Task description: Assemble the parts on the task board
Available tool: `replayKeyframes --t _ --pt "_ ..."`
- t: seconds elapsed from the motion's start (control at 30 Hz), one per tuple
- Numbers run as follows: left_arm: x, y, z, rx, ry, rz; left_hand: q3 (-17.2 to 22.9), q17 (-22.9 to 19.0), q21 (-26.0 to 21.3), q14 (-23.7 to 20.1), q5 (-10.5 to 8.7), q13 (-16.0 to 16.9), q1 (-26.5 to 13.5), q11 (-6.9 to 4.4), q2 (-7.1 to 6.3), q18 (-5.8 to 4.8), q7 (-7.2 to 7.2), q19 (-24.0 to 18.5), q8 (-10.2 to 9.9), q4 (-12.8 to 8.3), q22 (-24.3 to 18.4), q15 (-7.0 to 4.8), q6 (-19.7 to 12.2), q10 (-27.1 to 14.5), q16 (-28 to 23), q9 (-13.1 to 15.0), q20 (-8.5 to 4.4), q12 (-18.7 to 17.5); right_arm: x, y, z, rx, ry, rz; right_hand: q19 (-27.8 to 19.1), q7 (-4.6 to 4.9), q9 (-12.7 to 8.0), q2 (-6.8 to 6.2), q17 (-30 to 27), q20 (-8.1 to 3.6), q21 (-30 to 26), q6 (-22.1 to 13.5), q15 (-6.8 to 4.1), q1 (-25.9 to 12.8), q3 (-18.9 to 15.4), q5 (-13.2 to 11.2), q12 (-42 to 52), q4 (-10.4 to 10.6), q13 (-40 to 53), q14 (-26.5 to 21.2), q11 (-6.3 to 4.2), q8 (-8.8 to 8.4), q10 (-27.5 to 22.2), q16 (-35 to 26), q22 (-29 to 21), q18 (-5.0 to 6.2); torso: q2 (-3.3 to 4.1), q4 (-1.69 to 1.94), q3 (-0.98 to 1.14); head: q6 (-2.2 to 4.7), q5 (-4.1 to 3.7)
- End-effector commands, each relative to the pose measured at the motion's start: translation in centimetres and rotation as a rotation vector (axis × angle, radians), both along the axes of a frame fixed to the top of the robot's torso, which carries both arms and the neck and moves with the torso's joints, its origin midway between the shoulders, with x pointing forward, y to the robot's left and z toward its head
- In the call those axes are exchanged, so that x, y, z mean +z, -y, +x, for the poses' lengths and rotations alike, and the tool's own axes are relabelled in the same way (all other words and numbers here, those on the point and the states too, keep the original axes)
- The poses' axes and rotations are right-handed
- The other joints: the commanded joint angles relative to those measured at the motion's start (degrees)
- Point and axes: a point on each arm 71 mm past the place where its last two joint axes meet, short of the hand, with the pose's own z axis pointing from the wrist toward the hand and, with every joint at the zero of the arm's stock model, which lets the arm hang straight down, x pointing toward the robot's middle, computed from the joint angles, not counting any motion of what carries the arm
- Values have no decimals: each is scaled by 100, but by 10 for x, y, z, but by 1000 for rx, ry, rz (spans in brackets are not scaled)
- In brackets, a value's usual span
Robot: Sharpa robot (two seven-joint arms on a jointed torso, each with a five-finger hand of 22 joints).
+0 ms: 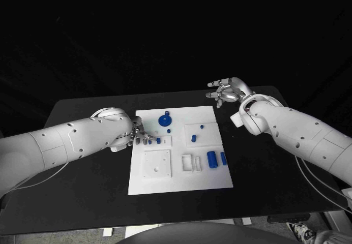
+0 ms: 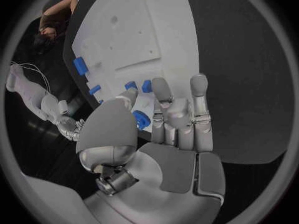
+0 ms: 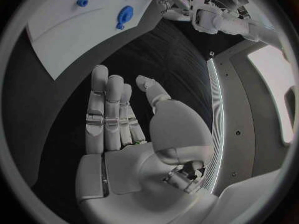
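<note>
The white task board [image 1: 176, 180] lies mid-table. My left hand [image 1: 138, 134] is at the board's left edge and holds nothing. Just past its fingertips stand two small blue pegs [image 1: 152, 141] [image 2: 138, 85] in the board. A round blue part [image 1: 166, 120] [image 3: 124, 16] lies near the far edge. A blue peg [image 1: 194, 138] stands mid-board, and two blue cylinders [image 1: 217, 158] lie on the right side. My right hand [image 1: 227, 91] [image 3: 121, 119] hovers over the black table beyond the board's far right corner, fingers straight and apart, holding nothing.
White blocks [image 1: 192, 162] and a square white plate [image 1: 157, 163] sit on the board's near half. The black table [image 1: 88, 198] shows bare room on both sides and in front of the board.
</note>
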Motion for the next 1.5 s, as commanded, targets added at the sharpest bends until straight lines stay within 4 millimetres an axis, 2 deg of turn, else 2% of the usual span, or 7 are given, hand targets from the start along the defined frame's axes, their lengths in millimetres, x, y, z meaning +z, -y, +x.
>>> replayKeyframes --t 0.03,0.33,0.47,0.6,1.13,1.4,1.5 --pt "0 1 0 2 12 -17 28 -11 -7 -25 3 -9 -34 -17 12 30 20 17 -25 25 100 -22 -31 272 -26 -2 -19 -19 1 -1 0 7 7 4 -25 -15 -9 18 -5 -7 11 -39 -7 -60 -19 40 -16 22 -4 22 -5 -36 20 -25 -5 14 -1 5 -2 8 3" --pt "2 -1 2 22 44 -47 121 -59 -32 -32 140 -22 -15 -14 345 25 28 30 -22 -125 97 -31 -68 270 -74 3 -35 -47 0 -1 0 7 6 3 -25 -15 -9 18 -5 -7 11 -39 -7 -60 -19 40 -16 22 -4 22 -5 -36 20 -25 -5 14 1 0 -9 6 16" --pt "4 -4 2 32 57 -65 -1 -111 -68 -38 863 -26 -201 -10 1019 19 36 35 -19 -920 97 -34 -153 269 -132 27 -44 -92 -1 0 0 7 4 3 -25 -15 -9 18 -5 -7 11 -39 -7 -60 -19 40 -16 22 -4 22 -5 -36 20 -25 -5 14 1 3 -10 21 5" --pt "5 -5 2 38 62 -78 32 -124 -91 -38 1099 -20 -326 -12 1231 8 33 40 -16 -1276 99 -36 -184 269 -155 21 -53 -119 -2 0 -1 7 3 3 -25 -15 -9 18 -5 -7 11 -39 -7 -60 -19 40 -16 22 -4 22 -5 -36 20 -25 -5 14 -4 2 -8 13 12" --pt "27 -12 14 89 111 -215 7 -800 -409 -397 1034 -96 -224 72 1111 -105 158 -125 35 -1428 6 1 -581 93 -719 -389 -101 -574 -4 3 -1 -3 -1 0 -26 -17 -7 26 -8 -9 16 15 -9 -27 0 26 -20 -2 -5 17 -8 -33 18 -29 -20 14 -11 1 -2 176 115" --pt "52 -24 26 203 182 -430 92 -1852 -1680 -877 957 -1168 771 340 1370 -180 383 -413 430 -1822 -1132 279 -1206 -527 -2419 -1158 130 -2043 -5 9 0 -21 -6 -2 -53 -21 2 -33 -11 -14 39 182 -14 5 256 -65 -29 -18 -9 13 -12 -23 26 -35 45 17 -59 20 4 270 196" --pt "64 -30 32 245 220 -536 148 -2384 -2181 -1133 467 -1986 1183 575 1417 -137 507 -660 477 -1991 -1817 527 -1347 -787 -3450 -1589 366 -2955 -6 12 0 -29 -10 5 -70 -26 7 -40 -20 -12 28 284 -13 -6 264 -69 -35 -15 -12 0 -14 -20 18 -48 45 14 -97 26 5 326 225"
